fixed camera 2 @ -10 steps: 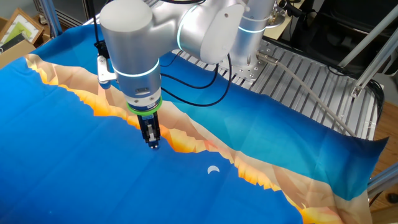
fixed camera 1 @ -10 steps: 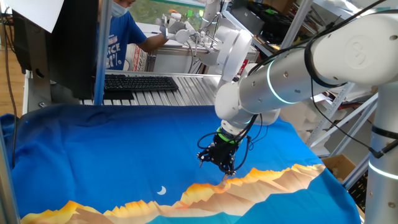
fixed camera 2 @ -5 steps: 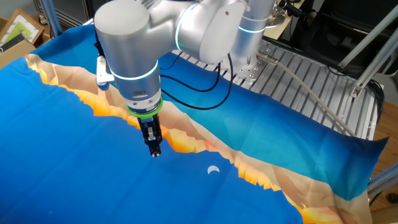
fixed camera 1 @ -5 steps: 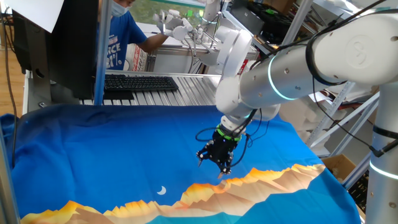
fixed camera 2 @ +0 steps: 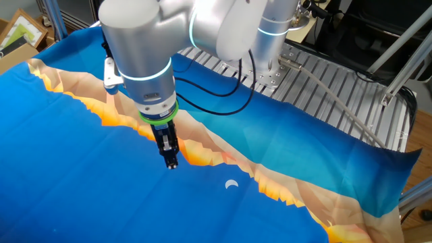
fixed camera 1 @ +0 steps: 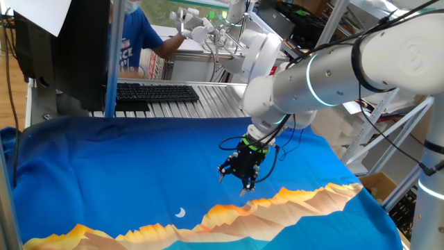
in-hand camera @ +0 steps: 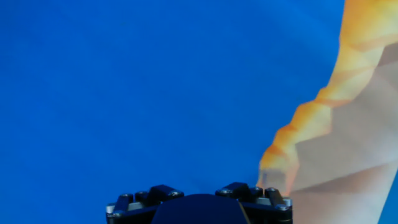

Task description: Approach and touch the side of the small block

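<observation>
The small block shows in none of the views; it is hidden or out of frame. My gripper (fixed camera 1: 234,185) hangs point-down just above the blue cloth (fixed camera 1: 125,160), close to the orange mountain band (fixed camera 1: 291,198). In the other fixed view the gripper (fixed camera 2: 172,164) sits at the edge of that band (fixed camera 2: 202,154). Its fingers look spread and hold nothing. The hand view shows only the black gripper base (in-hand camera: 199,202) over blue cloth, with the orange band (in-hand camera: 311,118) to the right.
A white crescent print (fixed camera 1: 180,212) lies on the cloth left of the gripper in one fixed view, right of it in the other. A black keyboard (fixed camera 1: 156,92) and a person (fixed camera 1: 135,42) are behind the table. A ribbed metal surface (fixed camera 2: 324,88) borders the cloth.
The gripper has drifted a little away from the orange band over the blue cloth and risen slightly. Its fingers have opened wider.
</observation>
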